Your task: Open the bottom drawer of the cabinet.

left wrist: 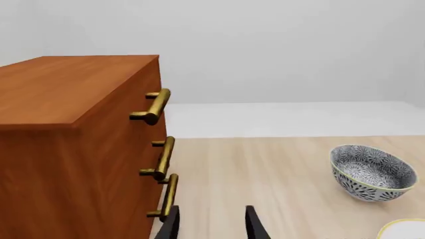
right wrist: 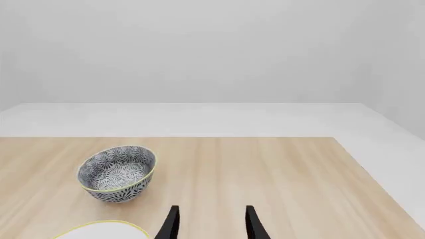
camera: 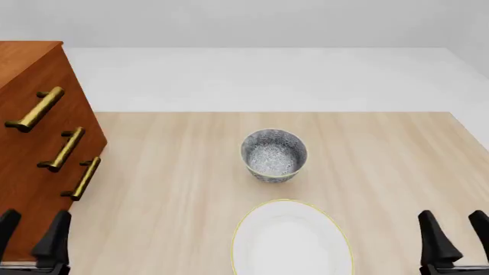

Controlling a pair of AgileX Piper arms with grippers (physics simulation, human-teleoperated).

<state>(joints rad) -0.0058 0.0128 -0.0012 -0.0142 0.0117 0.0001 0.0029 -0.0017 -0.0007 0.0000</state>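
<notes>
The reddish-brown wooden cabinet stands at the table's left edge, its three drawers all closed. The bottom drawer carries the lowest brass bar handle, which also shows in the left wrist view as the lowest handle on the cabinet. My left gripper is open at the near left, in front of the cabinet's lower corner and touching nothing; its fingertips sit just below that handle. At the near right my right gripper is open and holds nothing.
A patterned bowl stands mid-table, also seen as the bowl and the bowl from the wrists. A white plate with a yellow rim lies at the near edge, between the grippers. Beyond the wooden table is a white floor.
</notes>
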